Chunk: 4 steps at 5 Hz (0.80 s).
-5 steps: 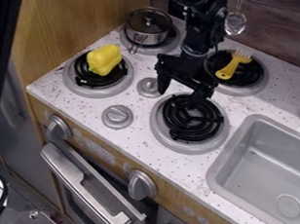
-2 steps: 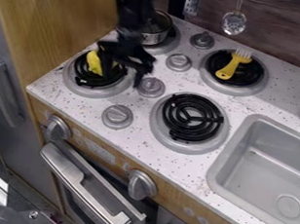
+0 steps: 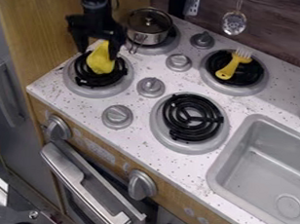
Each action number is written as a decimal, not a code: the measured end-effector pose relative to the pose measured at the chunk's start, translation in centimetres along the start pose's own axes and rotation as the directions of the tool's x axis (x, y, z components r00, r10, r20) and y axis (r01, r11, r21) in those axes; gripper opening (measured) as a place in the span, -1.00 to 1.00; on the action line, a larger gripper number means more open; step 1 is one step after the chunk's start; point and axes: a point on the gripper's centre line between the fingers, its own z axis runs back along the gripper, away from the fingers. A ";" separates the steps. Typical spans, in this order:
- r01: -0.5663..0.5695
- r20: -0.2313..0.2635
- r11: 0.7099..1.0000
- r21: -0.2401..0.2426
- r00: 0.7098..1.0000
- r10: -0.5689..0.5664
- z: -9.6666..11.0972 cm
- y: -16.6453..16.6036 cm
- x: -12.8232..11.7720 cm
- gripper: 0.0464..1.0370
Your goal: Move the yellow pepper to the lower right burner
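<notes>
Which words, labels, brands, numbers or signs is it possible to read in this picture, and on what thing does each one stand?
No text can be read with certainty.
Pale strip between the front knobs, on the wooden front panel: too blurred to read.
Round pale marks lower right on that panel: too small to read.
Pale strip at that panel's lower right end: too blurred to read.

Clock positions are read from the view's centre. At 12 o'clock, a lidded metal pot [image 3: 149, 27] sits on a burner. Between 1 and 2, a yellow brush [image 3: 229, 68] lies across black coils [image 3: 248, 76]. At 1, a perforated metal spoon [image 3: 234, 23] hangs by the wall. Sink [image 3: 272, 165] at 4; oven handle [image 3: 81, 189] at 7.
</notes>
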 end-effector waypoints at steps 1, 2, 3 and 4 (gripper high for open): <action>0.000 0.029 1.000 0.002 1.000 -0.001 0.5 0.2 1.6 0.92; -0.003 -0.020 1.000 -0.003 1.000 0.003 -2.1 0.0 1.3 0.92; -0.007 -0.066 1.000 -0.012 0.998 0.006 -4.1 -0.7 1.0 0.92; -0.030 -0.093 1.000 0.004 0.995 0.030 -5.2 -0.6 0.7 0.92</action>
